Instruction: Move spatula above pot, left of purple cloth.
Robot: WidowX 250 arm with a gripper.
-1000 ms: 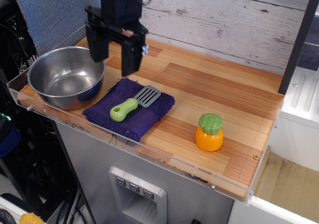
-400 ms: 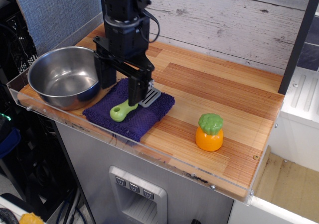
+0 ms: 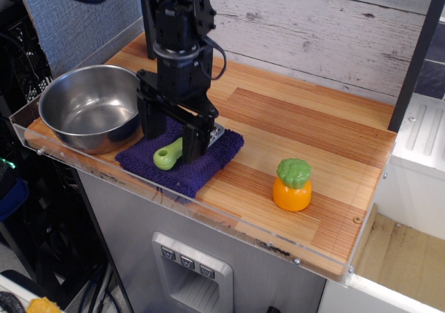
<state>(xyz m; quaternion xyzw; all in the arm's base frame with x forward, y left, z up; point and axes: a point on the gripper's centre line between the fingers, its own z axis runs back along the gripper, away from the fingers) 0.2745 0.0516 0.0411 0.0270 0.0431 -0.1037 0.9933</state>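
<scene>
The spatula (image 3: 167, 156) lies on the purple cloth (image 3: 182, 165); its lime-green handle shows, its grey blade is mostly hidden behind the gripper. My black gripper (image 3: 174, 142) is down over the cloth with its two fingers open, one on each side of the handle's upper part. I cannot tell if the fingers touch it. The steel pot (image 3: 91, 107) stands to the left of the cloth, at the counter's left end.
An orange toy with a green top (image 3: 293, 184) stands on the wooden counter (image 3: 299, 129) to the right. A clear acrylic lip (image 3: 208, 219) runs along the front and left edges. A grey plank wall rises behind.
The gripper has come down from above the pot's right rim to the cloth, now straddling the spatula. The spatula, pot and cloth have not moved.
</scene>
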